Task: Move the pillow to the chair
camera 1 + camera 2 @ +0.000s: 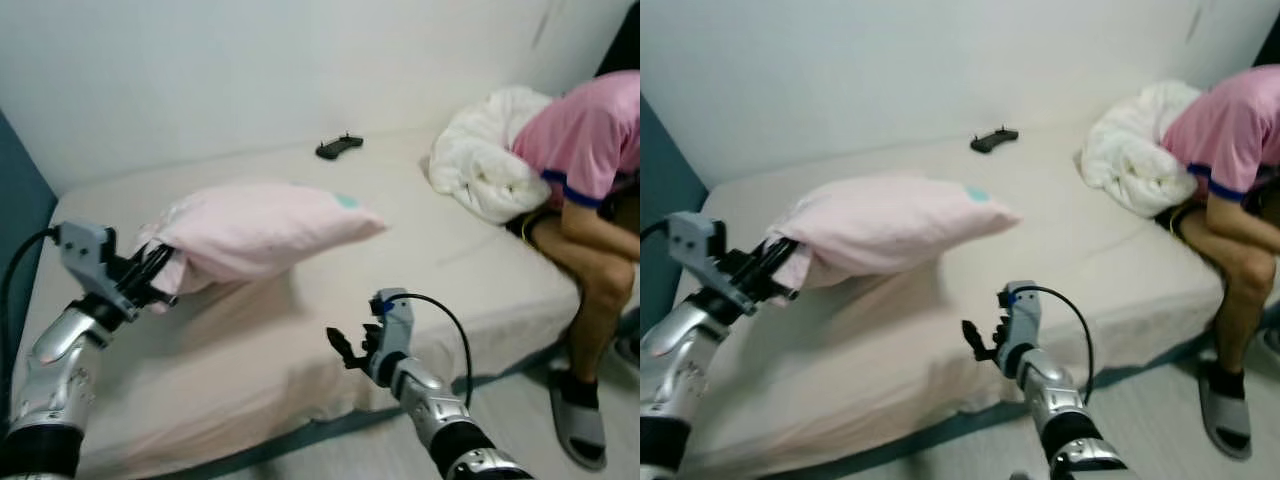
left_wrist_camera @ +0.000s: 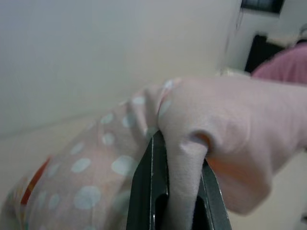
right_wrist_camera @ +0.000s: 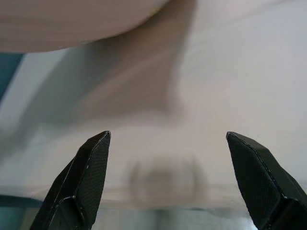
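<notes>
"Where is the pillow (image 1: 255, 233)?"

"Up off the bed (image 1: 300, 330); one end is pinched tight in the left gripper (image 1: 160, 275), the rest sticks out over the bed; I see no chair, so the carrying is left, I think."

"And the arms?"

"The left arm is lifted, holding; the right gripper (image 1: 345, 350) is low by the bed edge, fingers spread wide, holding nothing; a person (image 1: 590, 150) sits on the bed, well apart."

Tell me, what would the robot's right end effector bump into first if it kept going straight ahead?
Probably the bed. The open right end effector points at its bare sheet, with the lifted pillow higher up; depth is hard to judge.
</notes>
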`<state>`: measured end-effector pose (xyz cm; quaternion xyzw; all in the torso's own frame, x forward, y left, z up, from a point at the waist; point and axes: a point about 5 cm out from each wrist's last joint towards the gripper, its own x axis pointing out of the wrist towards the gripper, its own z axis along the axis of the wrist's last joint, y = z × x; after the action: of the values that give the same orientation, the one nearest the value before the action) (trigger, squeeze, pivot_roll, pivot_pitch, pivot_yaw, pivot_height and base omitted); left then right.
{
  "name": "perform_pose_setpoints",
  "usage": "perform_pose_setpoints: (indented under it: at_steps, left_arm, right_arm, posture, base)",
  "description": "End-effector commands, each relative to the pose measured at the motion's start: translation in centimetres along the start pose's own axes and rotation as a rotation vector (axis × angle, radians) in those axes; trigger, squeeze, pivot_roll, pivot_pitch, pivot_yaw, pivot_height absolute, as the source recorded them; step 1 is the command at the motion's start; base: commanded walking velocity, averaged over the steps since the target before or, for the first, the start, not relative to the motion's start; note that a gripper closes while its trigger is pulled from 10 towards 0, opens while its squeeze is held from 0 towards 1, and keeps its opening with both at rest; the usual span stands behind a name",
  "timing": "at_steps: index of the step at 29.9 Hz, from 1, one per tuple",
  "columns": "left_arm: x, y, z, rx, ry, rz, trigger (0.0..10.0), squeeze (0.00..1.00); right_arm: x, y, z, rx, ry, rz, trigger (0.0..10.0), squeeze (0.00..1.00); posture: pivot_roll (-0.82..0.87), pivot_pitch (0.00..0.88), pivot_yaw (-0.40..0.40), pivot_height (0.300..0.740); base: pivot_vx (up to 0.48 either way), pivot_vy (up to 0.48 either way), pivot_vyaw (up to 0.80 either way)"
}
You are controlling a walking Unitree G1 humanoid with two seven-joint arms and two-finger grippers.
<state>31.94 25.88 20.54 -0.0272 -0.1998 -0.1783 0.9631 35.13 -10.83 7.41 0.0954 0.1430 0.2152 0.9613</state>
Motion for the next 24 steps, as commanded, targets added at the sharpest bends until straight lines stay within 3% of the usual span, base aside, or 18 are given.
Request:
perform_pose_setpoints:
  at_steps: [1,4,5,6,9,13,17,21,24]
  left_arm:
    - [0.0,-0.5,2.3,-0.077,-0.137,-0.034,0.0,0.00]
    - [-0.8,-1.5,2.3,-0.165,-0.141,-0.130,0.0,0.00]
    - [-2.1,-2.9,0.9,-0.209,-0.056,-0.243,0.0,0.00]
    - [-2.4,-3.2,0.6,-0.217,-0.032,-0.267,0.0,0.00]
    - [-3.3,-3.5,-0.5,-0.229,0.032,-0.272,0.0,0.00]
    - [-5.0,-2.5,-1.4,-0.315,0.032,-0.186,0.0,0.00]
    - [-7.0,-3.0,-1.6,-0.438,0.025,-0.210,0.0,0.00]
    - [-8.5,-3.4,-2.2,-0.480,0.054,-0.224,0.0,0.00]
    - [-9.8,-3.2,-4.1,-0.509,0.130,-0.139,0.0,0.00]
  right_arm:
    - [-0.2,-0.2,-0.8,0.021,0.022,-0.010,10.0,0.00]
    - [-0.1,-0.1,-0.6,0.020,0.021,-0.010,10.0,0.00]
    - [0.0,-0.1,-0.5,0.020,0.018,-0.009,10.0,0.00]
    - [0.0,-0.1,-0.5,0.021,0.018,-0.008,10.0,0.00]
    - [0.0,-0.1,-0.5,0.021,0.019,-0.008,10.0,0.00]
    - [-0.1,-0.3,-0.9,0.021,0.027,-0.014,10.0,0.00]
    - [-0.2,-0.1,-1.4,0.022,0.039,-0.014,10.0,0.00]
    - [-0.2,0.0,-1.6,0.009,0.050,-0.012,10.0,0.00]
    - [-0.1,0.0,-1.6,0.004,0.049,-0.019,10.0,0.00]
  posture:
    - [-0.03,0.058,-0.022,0.690]
    - [-0.03,0.048,-0.022,0.700]
    - [-0.03,0.047,-0.022,0.710]
    - [-0.03,0.047,-0.022,0.715]
    - [-0.03,0.042,-0.022,0.725]
    - [-0.02,0.041,-0.024,0.740]
    - [-0.01,0.041,-0.032,0.740]
    - [0.00,0.042,-0.036,0.740]
    - [0.00,0.045,-0.035,0.740]
  base:
    - [0.000,0.000,0.00]
    - [0.000,0.000,0.00]
    - [0.000,0.000,0.00]
    - [0.000,0.000,0.00]
    - [0.000,0.000,0.00]
    - [0.000,0.000,0.00]
    - [0.000,0.000,0.00]
    - [0.000,0.000,0.00]
    - [0.000,0.000,0.00]
